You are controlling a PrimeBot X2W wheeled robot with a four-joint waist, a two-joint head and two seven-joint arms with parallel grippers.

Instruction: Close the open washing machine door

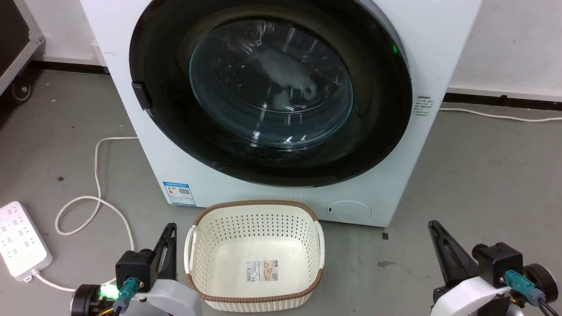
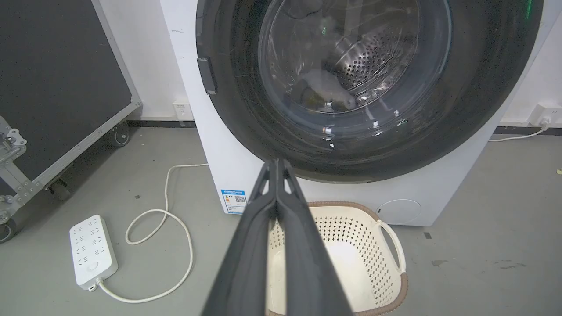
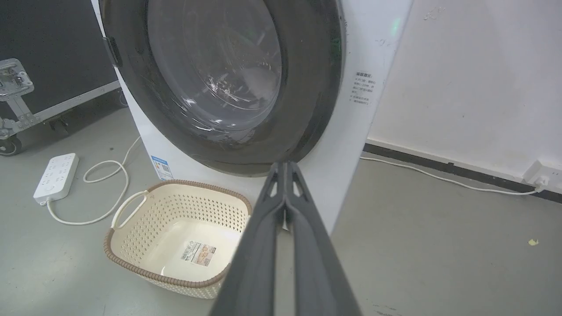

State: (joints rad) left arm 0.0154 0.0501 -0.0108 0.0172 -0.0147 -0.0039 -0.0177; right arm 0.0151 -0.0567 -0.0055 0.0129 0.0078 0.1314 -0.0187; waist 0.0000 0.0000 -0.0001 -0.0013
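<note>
A big white metal washing machine (image 1: pixel 281 206) stands on a smooth grey floor (image 1: pixel 483 184), against a pale wall. The round washing machine door (image 1: pixel 162 131) sits flat against the machine's front, covering the drum opening. It has a wide, glossy black rim and a bulging bowl of clear glass at its centre. Through the glass, the left wrist view shows perforated steel and a pale, soft lump. A small blue sticker (image 1: pixel 178 193) marks the lower left of the white front, and a round cap (image 1: pixel 349 211) the lower right.

Just in front of the machine sits a cream plastic basket (image 1: pixel 254 215), its walls pierced with small holes and its rim trimmed in brown weave. A paper label lies flat on the basket's bottom.

The left gripper (image 2: pixel 276 163) and right gripper (image 3: pixel 285 164) hang low on either side of the basket, well apart from the door. On each, the two long, dark, matte fingers are pressed together, holding nothing.

On the floor at the left lie a white power strip (image 1: pixel 19 239) and a looping white cable (image 1: pixel 96 175).
</note>
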